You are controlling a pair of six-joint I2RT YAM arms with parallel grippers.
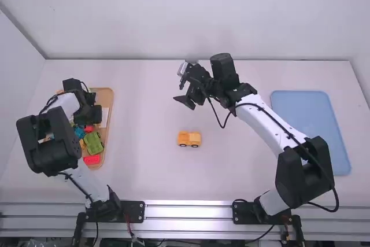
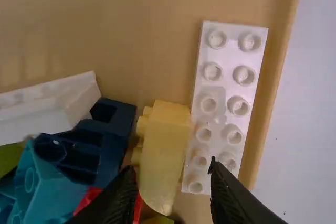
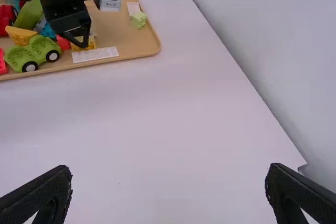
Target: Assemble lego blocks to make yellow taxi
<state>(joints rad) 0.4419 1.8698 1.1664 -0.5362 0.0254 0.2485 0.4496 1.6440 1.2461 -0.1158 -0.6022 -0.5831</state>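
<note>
- High view: A yellow wheeled base [image 1: 189, 139] sits at centre frame, on the table [image 1: 144, 172], as I hold my left gripper [image 1: 92, 117] over the tray [image 1: 108, 99] at left and my right gripper [image 1: 180, 82] above centre.
- Left wrist view: My left gripper's [image 2: 169, 169] fingers stand apart over a yellow block [image 2: 165, 150] beside a white studded plate [image 2: 223, 98].
- Right wrist view: My right gripper's [image 3: 168, 182] fingers spread wide; a green wheeled toy [image 3: 34, 53] rests beyond.

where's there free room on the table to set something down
Bare table lies between the tray and yellow car; more between car and blue mat, partly under the right arm. The tray's near half is crowded with blocks.
</note>
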